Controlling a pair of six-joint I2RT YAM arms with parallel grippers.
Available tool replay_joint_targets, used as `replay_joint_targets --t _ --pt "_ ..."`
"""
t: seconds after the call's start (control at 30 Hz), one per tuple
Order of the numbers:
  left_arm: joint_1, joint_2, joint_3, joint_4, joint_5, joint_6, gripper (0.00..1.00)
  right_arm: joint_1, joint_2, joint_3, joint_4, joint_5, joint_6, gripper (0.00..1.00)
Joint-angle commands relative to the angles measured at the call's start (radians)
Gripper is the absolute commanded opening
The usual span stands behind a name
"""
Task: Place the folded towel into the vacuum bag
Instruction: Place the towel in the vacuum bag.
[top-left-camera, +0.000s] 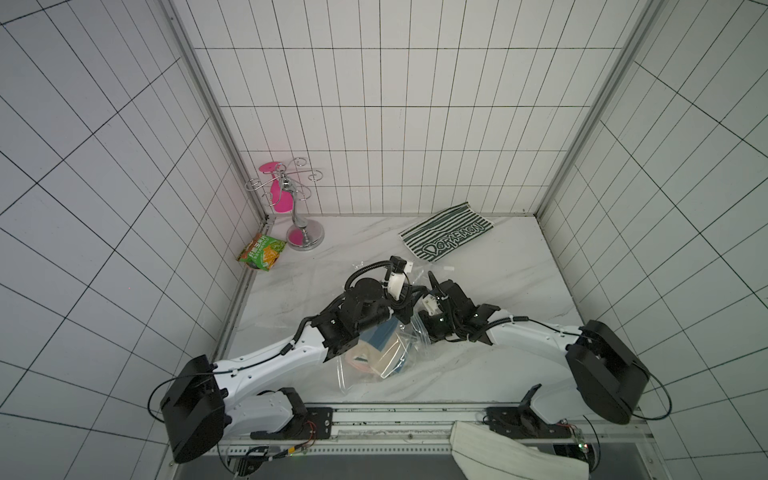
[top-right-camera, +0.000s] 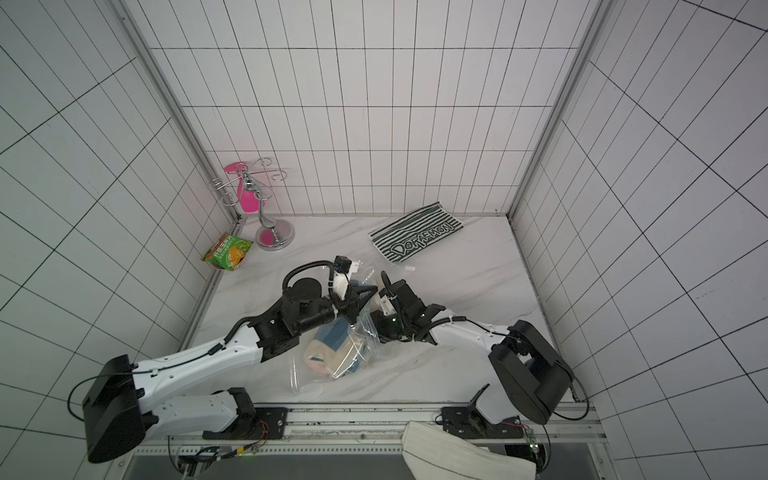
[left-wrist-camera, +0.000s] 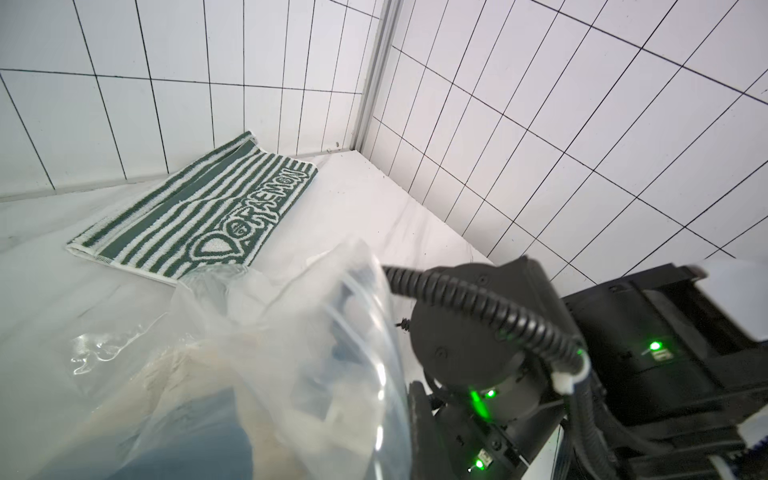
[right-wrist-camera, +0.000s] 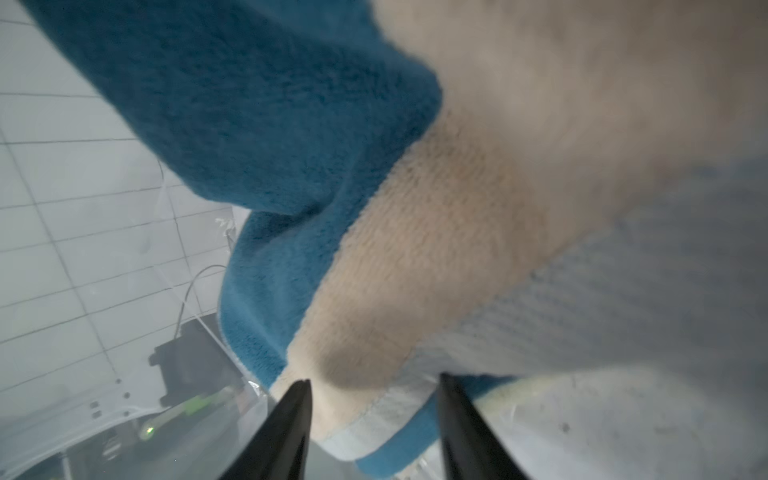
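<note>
The vacuum bag (top-left-camera: 353, 376) (top-right-camera: 301, 376) is clear crinkly plastic lying mid-table. Inside it lies the folded towel (top-left-camera: 376, 349) (top-right-camera: 332, 353), blue and beige. My left gripper (top-left-camera: 400, 313) (top-right-camera: 353, 309) is shut on the bag's raised mouth edge. In the left wrist view the lifted plastic (left-wrist-camera: 291, 332) hides its fingers, and the towel (left-wrist-camera: 187, 449) shows through it. My right gripper (right-wrist-camera: 374, 380) reaches into the bag mouth. Its two black fingertips (right-wrist-camera: 305, 386) are closing but still stand apart in front of the towel.
A green-striped Doraemon towel (top-left-camera: 446, 237) (left-wrist-camera: 199, 216) lies flat at the back right. A green snack packet (top-left-camera: 262, 251) and a chrome hook stand (top-left-camera: 297, 216) sit in the back left corner. A white striped cloth (top-left-camera: 511, 453) hangs over the front rail. Tiled walls enclose three sides.
</note>
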Motion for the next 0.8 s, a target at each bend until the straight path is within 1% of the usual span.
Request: replay_joint_targets --t 0.0,0.03,0.1,0.2,0.27,0.37,0.47,0.57,0.63,0.67,0.7,0.77 --pt "0.002 0.004 0.008 0.056 0.020 0.008 0.00 0.050 0.052 -0.053 0.267 -0.064 0.183 0.32" --pt "0.002 0.004 0.008 0.055 0.020 0.009 0.00 0.072 0.058 -0.053 0.310 -0.074 0.213 0.26" --pt "0.002 0.008 0.009 0.052 0.020 0.017 0.00 0.094 0.048 -0.036 0.308 -0.085 0.220 0.16" --pt "0.005 0.018 0.015 0.052 0.018 0.019 0.00 0.094 -0.015 -0.002 0.226 -0.082 0.178 0.08" --pt "0.007 0.024 0.022 0.052 0.021 0.019 0.00 0.091 -0.050 0.033 0.171 -0.093 0.150 0.06" --pt "0.013 0.023 0.029 0.052 0.022 0.019 0.00 0.095 -0.076 0.074 0.101 -0.094 0.109 0.06" --pt "0.025 0.024 0.033 0.051 0.019 0.019 0.00 0.100 -0.021 0.052 0.102 -0.116 0.110 0.07" --pt "0.039 0.022 0.034 0.051 0.024 0.018 0.00 0.128 0.058 0.026 0.067 -0.085 0.058 0.15" --pt "0.046 0.020 0.036 0.051 0.026 0.017 0.00 0.137 0.130 0.009 0.094 -0.087 0.054 0.25" --pt "0.048 0.019 0.036 0.050 0.029 0.016 0.00 0.137 0.160 0.002 0.124 -0.092 0.059 0.33" --pt "0.050 0.018 0.038 0.045 0.031 0.017 0.00 0.135 0.174 -0.009 0.162 -0.098 0.072 0.39" --pt "0.053 0.011 0.043 0.024 0.033 0.019 0.00 0.118 0.151 -0.021 0.191 -0.098 0.080 0.47"
